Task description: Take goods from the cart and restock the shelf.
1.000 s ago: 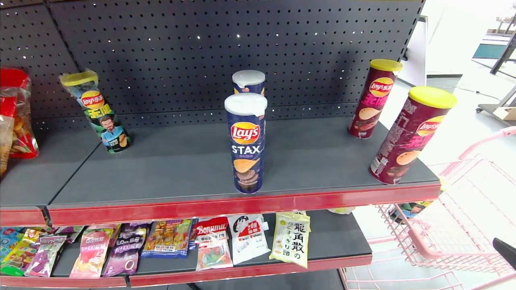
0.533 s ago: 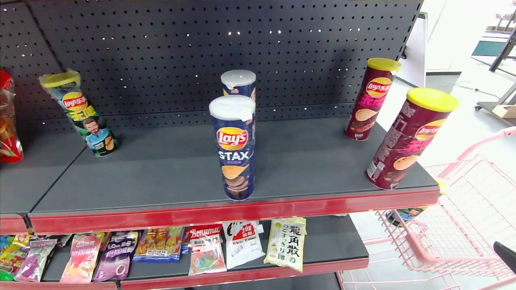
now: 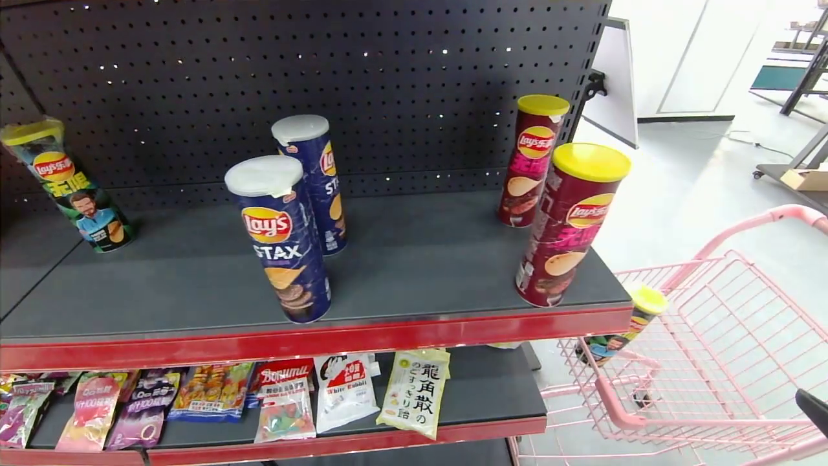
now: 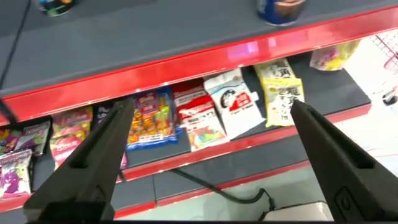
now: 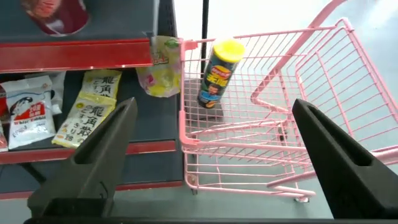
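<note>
Step in hand: pickup. Yellow-lidded can (image 5: 219,71) leans in cart (image 5: 261,134) corner. My right pincer (image 5: 214,104) gapes empty above; left pincer (image 4: 212,104) likewise. Next, I judge: descend, grasp can.

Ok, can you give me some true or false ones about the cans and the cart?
1. The pink cart holds one can with a yellow lid. True.
2. The front blue can lies on its side. False: it stands upright on the top shelf.
3. The right hand holds a blue can. False: it is open and empty.
4. Snack bags lie on the lower shelf. True.
</note>
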### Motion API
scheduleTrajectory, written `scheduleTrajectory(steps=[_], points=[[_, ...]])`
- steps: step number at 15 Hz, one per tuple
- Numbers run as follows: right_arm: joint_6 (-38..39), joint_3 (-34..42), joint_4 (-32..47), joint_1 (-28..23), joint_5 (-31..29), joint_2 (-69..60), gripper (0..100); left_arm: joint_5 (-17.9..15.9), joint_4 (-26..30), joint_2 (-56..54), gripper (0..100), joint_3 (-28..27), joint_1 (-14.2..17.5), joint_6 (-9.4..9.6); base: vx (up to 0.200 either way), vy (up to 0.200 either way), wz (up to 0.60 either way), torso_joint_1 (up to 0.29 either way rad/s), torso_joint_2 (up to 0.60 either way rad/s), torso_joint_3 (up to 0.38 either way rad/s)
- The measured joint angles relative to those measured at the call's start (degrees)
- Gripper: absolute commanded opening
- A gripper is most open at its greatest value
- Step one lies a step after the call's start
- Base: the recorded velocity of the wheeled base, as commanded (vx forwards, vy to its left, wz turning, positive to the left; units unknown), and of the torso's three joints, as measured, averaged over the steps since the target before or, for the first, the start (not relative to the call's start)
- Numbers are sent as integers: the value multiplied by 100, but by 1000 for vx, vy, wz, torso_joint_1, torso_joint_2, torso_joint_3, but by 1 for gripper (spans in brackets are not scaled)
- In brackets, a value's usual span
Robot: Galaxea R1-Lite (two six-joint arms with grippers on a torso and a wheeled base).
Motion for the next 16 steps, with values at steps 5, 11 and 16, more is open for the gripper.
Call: scheduleTrajectory(steps=[5,11,16], points=[[-69,0,6,2,0,27,100,-4,0,28,100,-9,2,217,0,-120,0,2,2,3],[-208,59,9,-1,0,55,100,-12,2,22,100,6,5,389,0,0,-300,1,-1,2],[-208,66,9,-4,0,61,100,-15,2,20,100,6,5,386,0,0,-480,3,2,2]])
